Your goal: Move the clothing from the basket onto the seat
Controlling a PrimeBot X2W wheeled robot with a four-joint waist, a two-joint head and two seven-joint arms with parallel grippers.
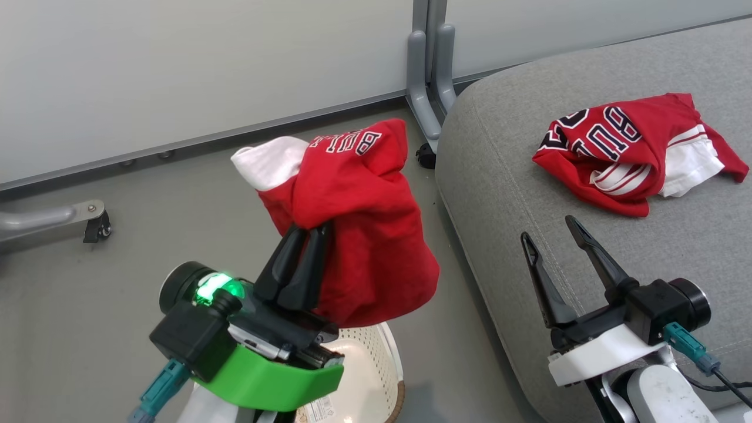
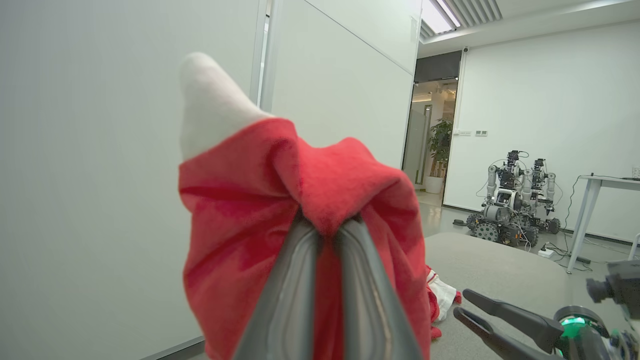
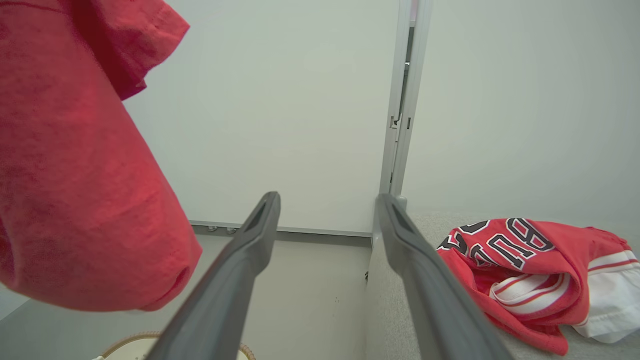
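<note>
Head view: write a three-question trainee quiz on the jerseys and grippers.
1. True or false: the left gripper is shut on a jersey.
2. Where does the other jersey lie? A. on a shelf B. on the seat C. in a drawer
3. Fill in: the right gripper is ____ and holds nothing.
Key: 1 true; 2 B; 3 open.
</note>
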